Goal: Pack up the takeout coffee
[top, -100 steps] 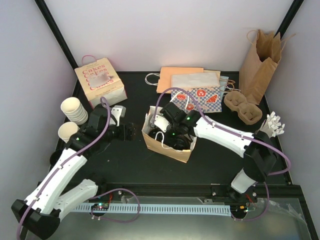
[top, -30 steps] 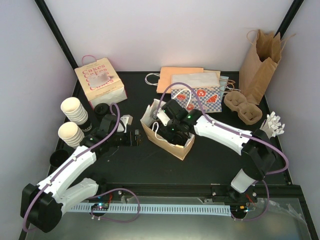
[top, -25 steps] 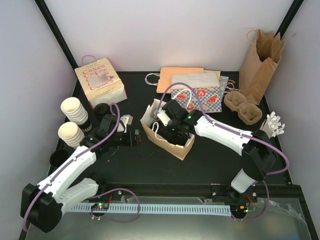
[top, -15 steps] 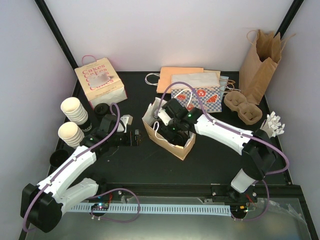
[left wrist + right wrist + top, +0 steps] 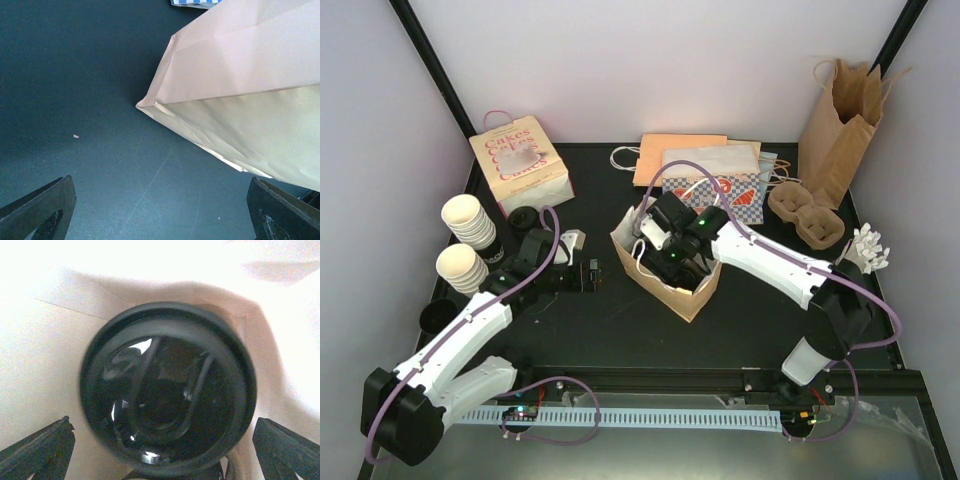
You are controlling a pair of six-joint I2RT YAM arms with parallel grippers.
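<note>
The takeout coffee (image 5: 167, 390) fills the right wrist view from above: its round black lid sits inside the small brown paper bag (image 5: 672, 292) at the table's middle. My right gripper (image 5: 165, 445) reaches down into the bag's mouth, open, one finger on each side of the lid and clear of it. In the top view the right gripper (image 5: 670, 255) hides the cup. My left gripper (image 5: 590, 275) rests low over the table just left of the bag, open and empty. In the left wrist view the bag's corner and side (image 5: 240, 100) lie ahead of the left gripper (image 5: 160, 212).
A Cakes box (image 5: 520, 165), two stacks of lidless cups (image 5: 468, 222) and loose black lids (image 5: 525, 215) stand at the left. Flat paper bags (image 5: 705, 170) lie at the back. A cup carrier (image 5: 807, 215) and a tall brown bag (image 5: 840, 115) are at the right.
My right gripper has opened and let go of the coffee inside the bag. The bag has shifted a little right and stands straighter. The left arm has stayed put.
</note>
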